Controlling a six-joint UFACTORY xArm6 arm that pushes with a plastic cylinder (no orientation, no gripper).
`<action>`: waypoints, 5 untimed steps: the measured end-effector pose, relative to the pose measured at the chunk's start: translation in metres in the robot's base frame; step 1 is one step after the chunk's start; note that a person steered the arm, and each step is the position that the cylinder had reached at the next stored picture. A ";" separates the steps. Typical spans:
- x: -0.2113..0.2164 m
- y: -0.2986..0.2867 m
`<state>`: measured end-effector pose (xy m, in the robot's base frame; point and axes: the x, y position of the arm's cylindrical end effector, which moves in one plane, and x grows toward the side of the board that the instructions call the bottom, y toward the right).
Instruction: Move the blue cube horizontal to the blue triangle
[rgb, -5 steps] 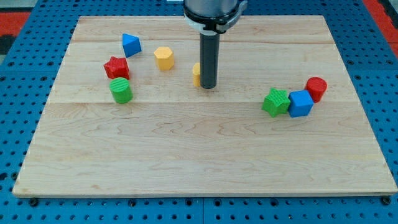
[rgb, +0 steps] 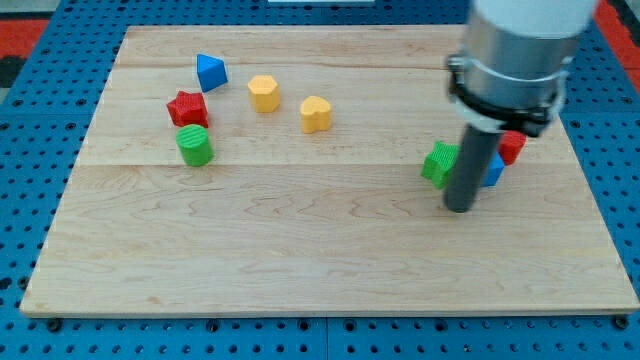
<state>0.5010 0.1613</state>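
Lining up for the push: tip (rgb: 459, 207) sits on the tabletop (rgb: 300, 260) just below the cluster at the view's right, directly in front of the blue cube (rgb: 492, 171), which shows only as a sliver to the right of the rod. Green star (rgb: 438, 163) sits just left of the rod, apparently touching the cube, though the contact is hidden; red cylinder (rgb: 511, 147) peeks out at the cube's upper right. No fingers on this rig, only the plain rod, so no spread or pinch to report.

Blue triangle (rgb: 209, 72) rests well apart, near the view's top left, above the red block (rgb: 187, 107) and green cylinder (rgb: 195, 146). Two yellow blocks (rgb: 263, 93) (rgb: 315, 114) lie between the groups.

Judging the step as approach, with the cube not yet level with the triangle. Next move probably calls for pushing the cube toward the view's top until it shares the triangle's row, while steering clear of the red cylinder lying in that path and not dragging the green star along.
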 end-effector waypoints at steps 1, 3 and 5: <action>-0.019 0.024; -0.021 0.027; -0.036 0.046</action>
<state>0.4646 0.2070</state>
